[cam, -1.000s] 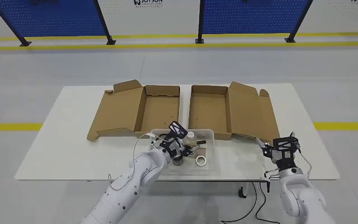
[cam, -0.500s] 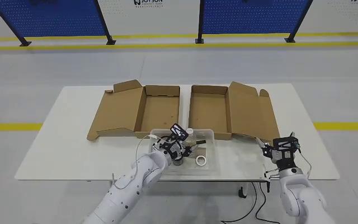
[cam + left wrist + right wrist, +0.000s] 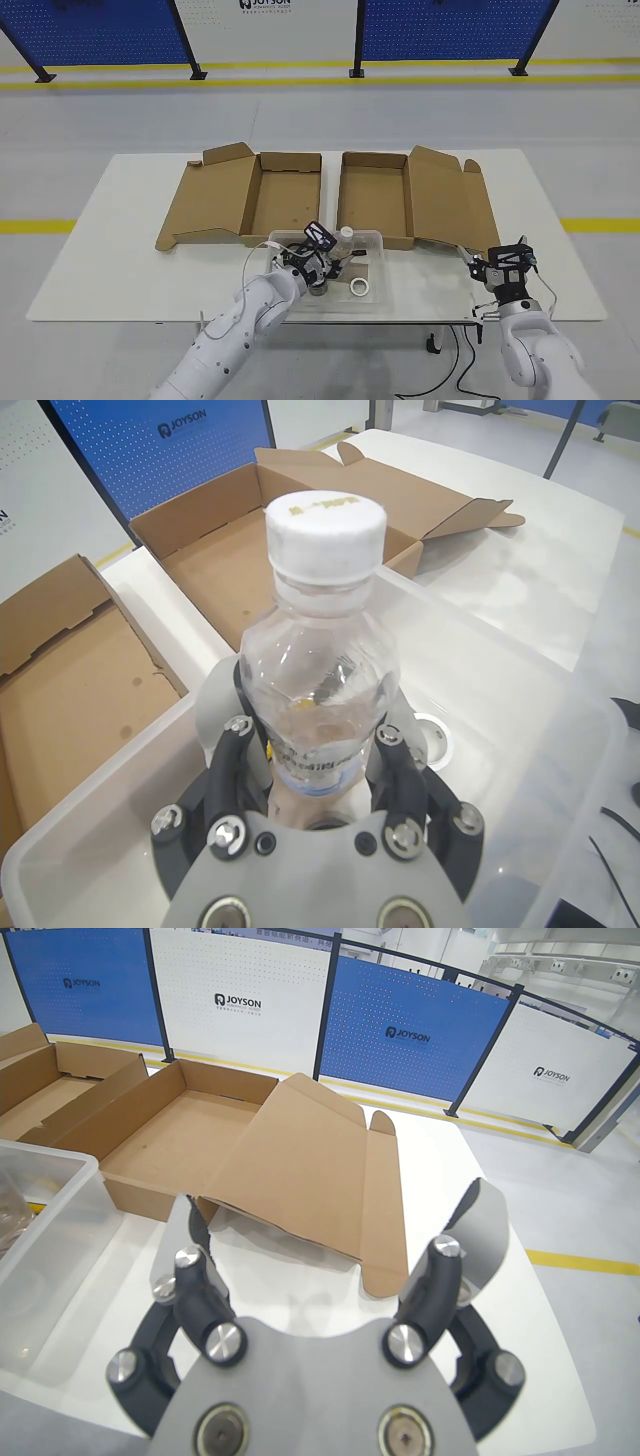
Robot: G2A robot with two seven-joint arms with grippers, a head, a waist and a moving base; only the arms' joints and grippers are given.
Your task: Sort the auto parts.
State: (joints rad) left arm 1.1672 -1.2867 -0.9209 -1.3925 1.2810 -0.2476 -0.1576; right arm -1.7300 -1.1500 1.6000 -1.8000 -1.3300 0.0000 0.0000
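the left gripper [image 3: 317, 710] is closed around the lower body of a clear plastic bottle [image 3: 320, 650] with a white cap, holding it over the clear plastic bin [image 3: 500, 635] at the front middle of the white table [image 3: 120, 250], the cap pointing toward the boxes, and a white ring [image 3: 434, 741] lies on the bin's floor beside it. the right gripper [image 3: 332, 1208] has its fingers spread wide with nothing between them, above the table's front right corner beside the flap of the right-hand cardboard box [image 3: 372, 200]. a second open cardboard box [image 3: 285, 195] lies to the left of that one, both just behind the bin.
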